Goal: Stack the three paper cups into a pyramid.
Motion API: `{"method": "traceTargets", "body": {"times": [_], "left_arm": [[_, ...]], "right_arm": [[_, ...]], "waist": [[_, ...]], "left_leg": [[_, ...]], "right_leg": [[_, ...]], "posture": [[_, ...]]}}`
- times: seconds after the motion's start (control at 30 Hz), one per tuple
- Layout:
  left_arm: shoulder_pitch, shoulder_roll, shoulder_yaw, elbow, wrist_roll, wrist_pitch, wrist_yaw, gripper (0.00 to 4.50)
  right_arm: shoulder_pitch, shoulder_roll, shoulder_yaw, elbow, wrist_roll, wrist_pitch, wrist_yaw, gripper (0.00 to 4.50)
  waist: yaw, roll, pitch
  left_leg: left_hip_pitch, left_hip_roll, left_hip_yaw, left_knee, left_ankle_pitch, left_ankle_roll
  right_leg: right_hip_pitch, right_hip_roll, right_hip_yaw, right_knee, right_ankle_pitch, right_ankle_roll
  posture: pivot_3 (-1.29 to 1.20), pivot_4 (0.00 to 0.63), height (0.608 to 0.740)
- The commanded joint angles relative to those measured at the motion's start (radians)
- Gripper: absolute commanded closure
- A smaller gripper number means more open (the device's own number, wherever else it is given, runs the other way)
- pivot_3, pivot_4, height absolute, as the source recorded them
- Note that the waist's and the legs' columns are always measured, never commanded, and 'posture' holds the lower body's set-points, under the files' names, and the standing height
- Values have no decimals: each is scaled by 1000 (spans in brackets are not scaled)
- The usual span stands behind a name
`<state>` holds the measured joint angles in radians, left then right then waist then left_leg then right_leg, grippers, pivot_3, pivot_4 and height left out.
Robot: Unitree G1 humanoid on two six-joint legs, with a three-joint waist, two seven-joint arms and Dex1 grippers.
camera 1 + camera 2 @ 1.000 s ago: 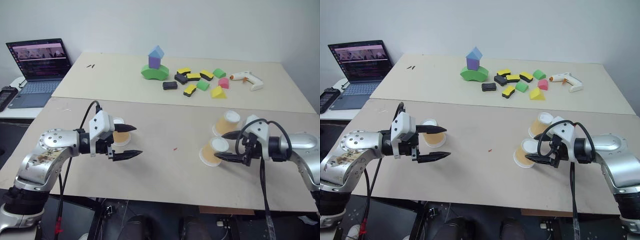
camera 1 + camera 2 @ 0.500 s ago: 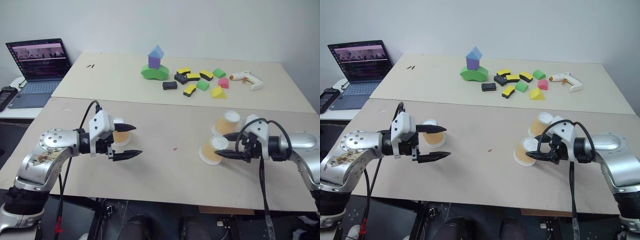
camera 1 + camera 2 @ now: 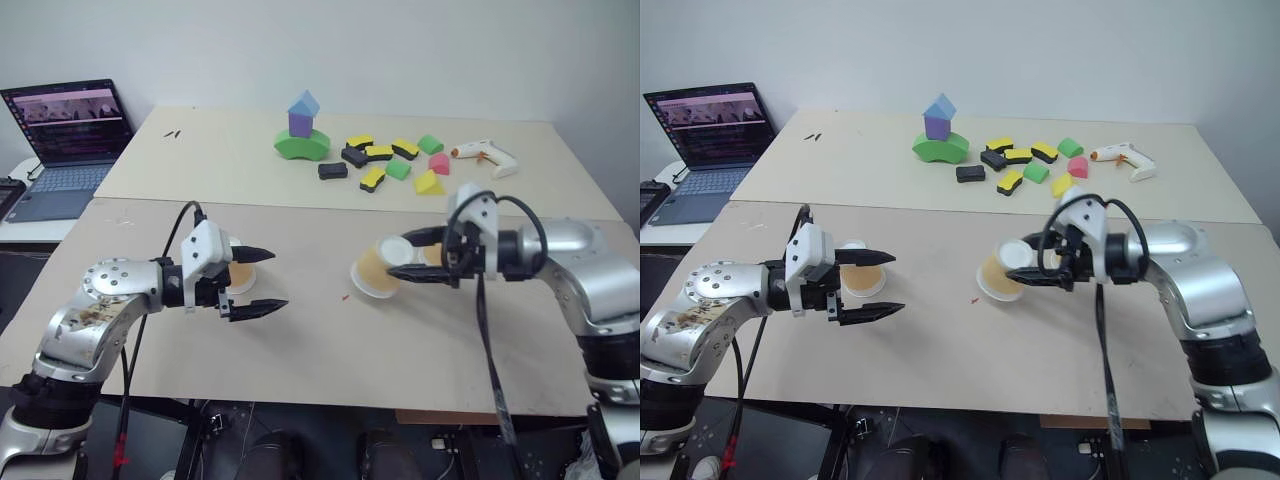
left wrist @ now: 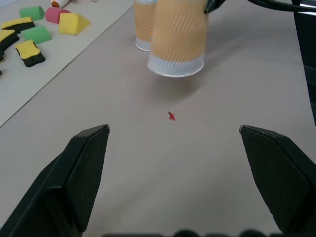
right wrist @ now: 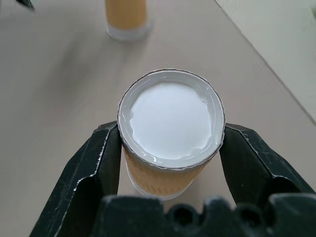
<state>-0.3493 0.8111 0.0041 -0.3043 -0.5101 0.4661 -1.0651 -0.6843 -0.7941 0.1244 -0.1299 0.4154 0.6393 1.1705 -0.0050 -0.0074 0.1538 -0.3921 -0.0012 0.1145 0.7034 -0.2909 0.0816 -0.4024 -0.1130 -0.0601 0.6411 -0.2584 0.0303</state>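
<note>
Beige table (image 3: pixel 300 350), right pincer (image 5: pixel 168 148) gripping paper cup (image 5: pixel 170 133)

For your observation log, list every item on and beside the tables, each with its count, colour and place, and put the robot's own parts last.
paper cups: three, tan-orange with white ends; one held cup lifted over the near table, one standing cup just behind it, one cup by the left gripper
block tower: one, blue on purple on green, far table
loose foam blocks: about ten, black-yellow, green, pink, yellow, right of the tower
glue gun: one, white with orange tip, far table, right
laptop: one, dark, open, side table at left
tables: two, beige, set edge to edge
left gripper: black fingers, open, holding nothing
right gripper: black fingers, closed on the held cup
</note>
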Motion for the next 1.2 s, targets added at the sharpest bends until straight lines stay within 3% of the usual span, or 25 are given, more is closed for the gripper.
{"method": "traceTargets", "body": {"times": [0.03, 0.33, 0.77, 0.8, 0.9, 1.2], "left_arm": [[-9, 1, 13, -30, -7, 3, 2, 0], [44, 17, 61, -86, -24, 23, 27, 0], [67, 13, 76, -139, -33, 60, 64, 0], [65, 12, 74, -142, -34, 63, 65, 0], [54, 9, 67, -140, -36, 70, 71, 0], [29, -1, 43, -99, -22, 47, 59, 0]], "right_arm": [[-91, 49, 115, 153, -97, -85, 51, 1820], [-237, 199, 220, 409, -202, -226, 135, 1820], [-315, 300, 217, 564, -284, -319, 146, 1820], [-314, 302, 212, 567, -284, -320, 143, 821], [-308, 300, 199, 563, -280, -319, 139, 32], [-162, 129, 95, 191, -139, -122, 211, 32]], "waist": [[0, 0, 0], [-7, -1, 0], [-9, 0, 0], [-10, 0, 0], [-10, 0, 0], [-5, 0, 0]], "left_leg": [[0, 0, 0, 0, 0, 0], [-7, -1, -1, 2, 0, 0], [-7, -1, -2, 2, 0, 0], [-6, -1, -2, 2, 0, 0], [-6, -1, -2, 2, 0, 0], [-7, -1, -3, 2, 0, 0]], "right_leg": [[0, 0, -1, 0, 0, 0], [-4, 1, -4, 5, 0, 0], [-4, 1, -6, 5, 0, 0], [-4, 1, -6, 5, 0, 0], [-3, 1, -6, 5, 0, 0], [-3, 1, -7, 4, 0, 0]], "posture": [[0, 150, 740], [0, 150, 740], [0, 150, 740], [0, 150, 740], [0, 150, 740], [0, 150, 740]]}}
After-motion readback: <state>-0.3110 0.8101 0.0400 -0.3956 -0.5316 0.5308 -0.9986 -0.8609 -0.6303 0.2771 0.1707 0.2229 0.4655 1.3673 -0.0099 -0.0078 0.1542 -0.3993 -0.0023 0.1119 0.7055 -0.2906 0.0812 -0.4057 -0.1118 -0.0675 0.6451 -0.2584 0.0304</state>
